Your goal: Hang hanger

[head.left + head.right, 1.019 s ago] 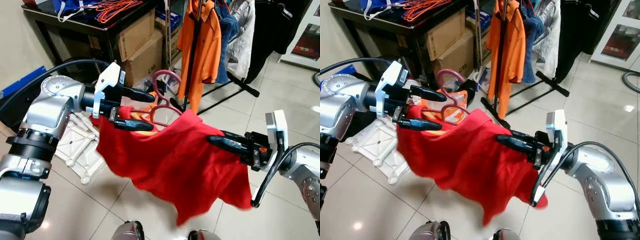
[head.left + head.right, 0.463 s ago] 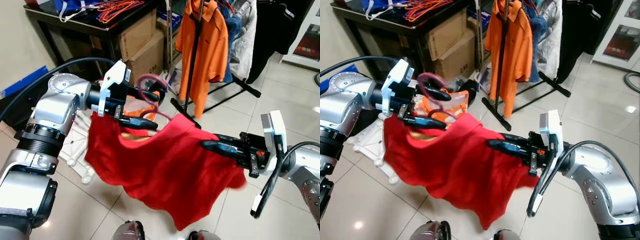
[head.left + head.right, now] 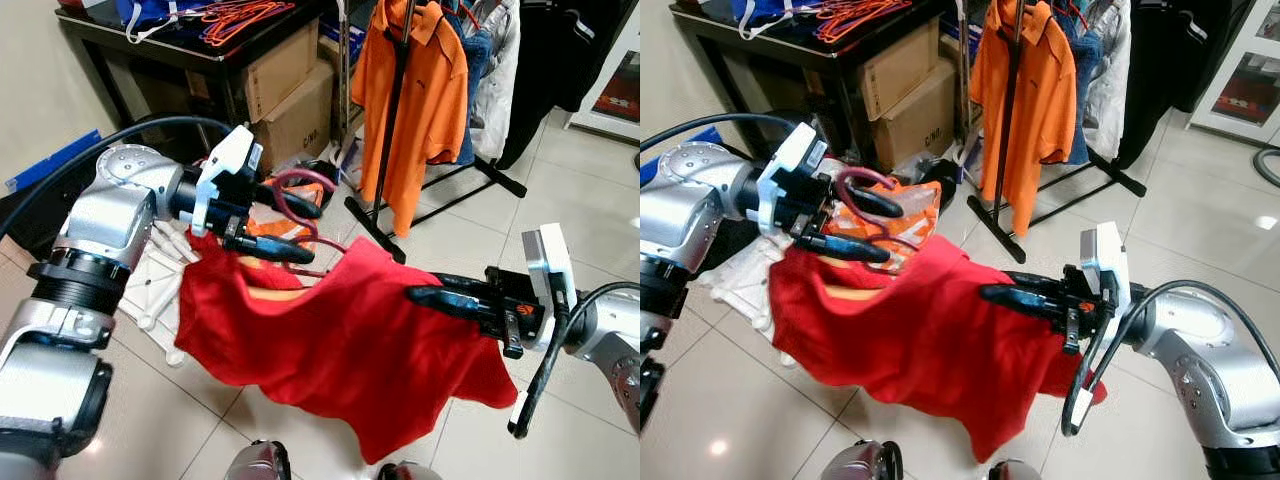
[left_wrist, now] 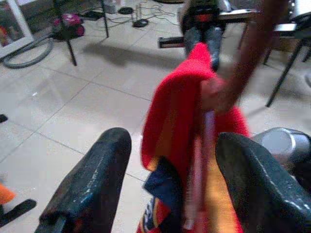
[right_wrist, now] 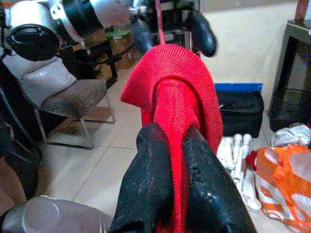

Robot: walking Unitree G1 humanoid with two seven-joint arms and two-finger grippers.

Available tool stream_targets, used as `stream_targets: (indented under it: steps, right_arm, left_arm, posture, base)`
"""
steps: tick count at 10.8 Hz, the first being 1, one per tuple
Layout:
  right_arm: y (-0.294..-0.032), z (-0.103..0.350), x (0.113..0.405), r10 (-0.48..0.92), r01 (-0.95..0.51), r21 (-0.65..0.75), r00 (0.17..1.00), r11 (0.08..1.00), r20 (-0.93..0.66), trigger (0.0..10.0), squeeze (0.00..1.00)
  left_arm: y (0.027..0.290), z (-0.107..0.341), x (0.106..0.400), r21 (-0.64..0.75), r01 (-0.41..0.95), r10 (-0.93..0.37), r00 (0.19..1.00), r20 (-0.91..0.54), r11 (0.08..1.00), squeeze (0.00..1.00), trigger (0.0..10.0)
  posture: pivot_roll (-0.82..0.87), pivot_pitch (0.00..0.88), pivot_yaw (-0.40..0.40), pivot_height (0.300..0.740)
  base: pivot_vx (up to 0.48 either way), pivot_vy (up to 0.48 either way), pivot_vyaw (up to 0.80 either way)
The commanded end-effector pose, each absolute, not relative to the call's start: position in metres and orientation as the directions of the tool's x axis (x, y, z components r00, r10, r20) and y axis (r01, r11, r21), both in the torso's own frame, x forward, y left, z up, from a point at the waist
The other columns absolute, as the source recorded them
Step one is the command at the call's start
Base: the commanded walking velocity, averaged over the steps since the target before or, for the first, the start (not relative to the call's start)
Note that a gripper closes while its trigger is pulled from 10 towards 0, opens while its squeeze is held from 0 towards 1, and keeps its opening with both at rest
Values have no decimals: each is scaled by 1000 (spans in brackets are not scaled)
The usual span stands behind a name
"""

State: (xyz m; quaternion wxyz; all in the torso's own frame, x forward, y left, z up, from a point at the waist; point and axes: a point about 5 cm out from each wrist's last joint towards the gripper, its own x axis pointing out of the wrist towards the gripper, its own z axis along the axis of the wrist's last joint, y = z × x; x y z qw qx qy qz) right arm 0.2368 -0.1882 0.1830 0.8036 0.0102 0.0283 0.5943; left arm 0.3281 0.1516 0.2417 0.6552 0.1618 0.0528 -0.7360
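A red shirt [image 3: 350, 340] hangs spread between my two grippers above the tiled floor. Its dark pink hanger [image 3: 300, 180] sticks out at the collar, with the hook curling over my left gripper [image 3: 314, 234]. That gripper is open around the hanger, its fingers [image 4: 92, 179] apart. My right gripper [image 3: 415, 296] is shut on a fold at the shirt's other shoulder [image 5: 175, 111]. The clothes rack pole [image 3: 395, 110] stands behind the shirt, carrying an orange polo shirt [image 3: 430, 100].
The rack's black feet [image 3: 375, 225] spread over the floor just beyond the shirt. On the left stand a black table [image 3: 180, 50] with orange hangers [image 3: 240, 12] and cardboard boxes [image 3: 290, 100]. A white frame [image 3: 165, 265] and an orange bag [image 3: 910, 205] lie on the floor.
The hanger hook has moved away from the rack, toward my left gripper. The shirt has swung and now sags lower between the grippers. My left gripper is still open and my right still shut.
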Motion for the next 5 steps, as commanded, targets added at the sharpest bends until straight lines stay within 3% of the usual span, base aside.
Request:
stream_targets:
  steps: [1, 5]
  right_arm:
    - [-188, 193, 238, 961, -961, -1, 277, 277, -10, 0, 0]
    - [-191, 195, 243, 957, -957, -2, 289, 289, -3, 0, 0]
  left_arm:
    - [152, 244, 325, 137, 979, -944, -105, -314, -154, 0, 0]
    - [154, 238, 317, 95, 980, -935, -135, -329, -175, 0, 0]
  posture:
    - [-147, 65, 94, 740]
    - [-137, 73, 83, 740]
  base:
    - [0, 0, 0]
    - [0, 0, 0]
